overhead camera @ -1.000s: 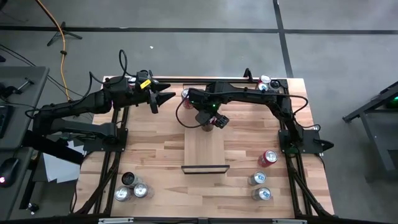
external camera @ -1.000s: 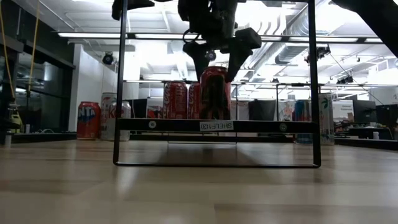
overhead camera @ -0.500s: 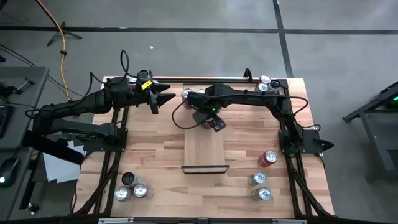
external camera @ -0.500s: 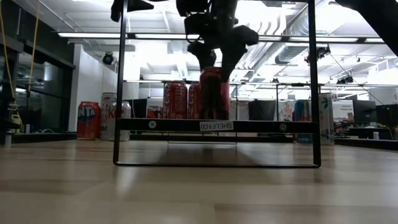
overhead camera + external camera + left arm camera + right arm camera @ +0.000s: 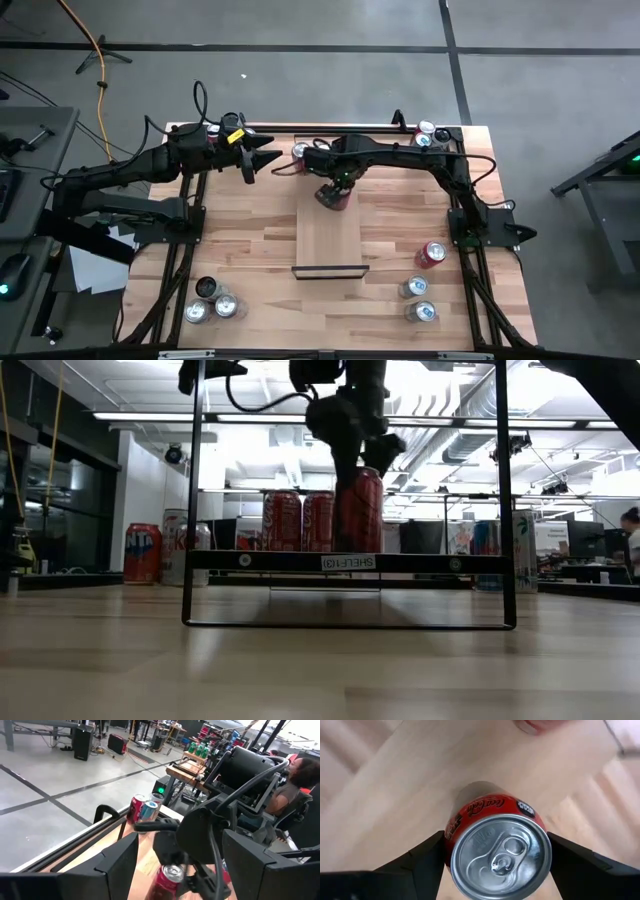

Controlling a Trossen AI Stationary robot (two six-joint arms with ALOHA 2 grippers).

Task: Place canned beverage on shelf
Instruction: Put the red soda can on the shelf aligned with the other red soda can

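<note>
Right wrist view: a red can [image 5: 497, 840] stands upright on the pale shelf [image 5: 395, 785], about midway along it, gripped on both sides by the right gripper [image 5: 495, 855]. In the high view, the left gripper [image 5: 262, 158] hovers with fingers spread near the table's [image 5: 250, 240] back edge, well apart from the can.

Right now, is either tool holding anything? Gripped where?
Right tool grips the red can by its sides, near the top rim, over the shelf. Left tool holds nothing.
</note>
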